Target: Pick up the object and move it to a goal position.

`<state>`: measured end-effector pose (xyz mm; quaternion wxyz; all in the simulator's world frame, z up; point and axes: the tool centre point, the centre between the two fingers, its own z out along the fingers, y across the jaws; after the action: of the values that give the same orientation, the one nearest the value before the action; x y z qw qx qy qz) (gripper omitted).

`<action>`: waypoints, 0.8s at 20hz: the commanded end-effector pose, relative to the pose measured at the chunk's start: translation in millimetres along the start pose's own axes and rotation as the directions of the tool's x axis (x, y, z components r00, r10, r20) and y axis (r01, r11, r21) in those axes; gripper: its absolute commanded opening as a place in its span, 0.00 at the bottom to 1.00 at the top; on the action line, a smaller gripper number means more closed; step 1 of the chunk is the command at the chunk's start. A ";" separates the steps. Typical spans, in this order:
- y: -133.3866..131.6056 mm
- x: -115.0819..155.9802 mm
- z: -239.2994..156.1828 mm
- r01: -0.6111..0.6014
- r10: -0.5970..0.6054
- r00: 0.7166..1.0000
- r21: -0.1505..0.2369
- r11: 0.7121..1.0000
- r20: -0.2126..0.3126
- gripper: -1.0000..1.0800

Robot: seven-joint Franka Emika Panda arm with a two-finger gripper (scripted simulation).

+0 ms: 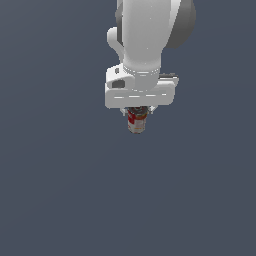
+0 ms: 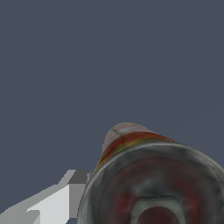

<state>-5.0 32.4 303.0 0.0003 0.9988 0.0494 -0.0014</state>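
The object (image 1: 136,121) is a small tin can with a red-and-white label and a yellowish lower band. It sits upright directly under my white gripper (image 1: 136,113) in the exterior view, and the gripper's body covers its top. In the wrist view the can's silver metal top (image 2: 153,188) fills the lower part of the picture, very close to the camera. One grey-white finger (image 2: 59,201) lies against the can's side; the other finger is out of frame. The gripper is shut on the can.
A plain dark grey-blue surface (image 1: 50,190) fills both views on all sides. No other objects, containers or edges show. The arm's white links (image 1: 150,30) rise above the gripper in the exterior view.
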 end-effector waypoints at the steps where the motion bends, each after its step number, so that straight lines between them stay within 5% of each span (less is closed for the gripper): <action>1: -4.0 7.8 -23.8 0.000 0.000 1.000 0.000 1.000 -0.003 0.00; 16: -21.4 43.5 -120.6 -0.001 0.001 1.000 0.000 1.000 -0.003 0.00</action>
<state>33.5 56.3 412.9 0.0000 0.9988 0.0492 -0.0018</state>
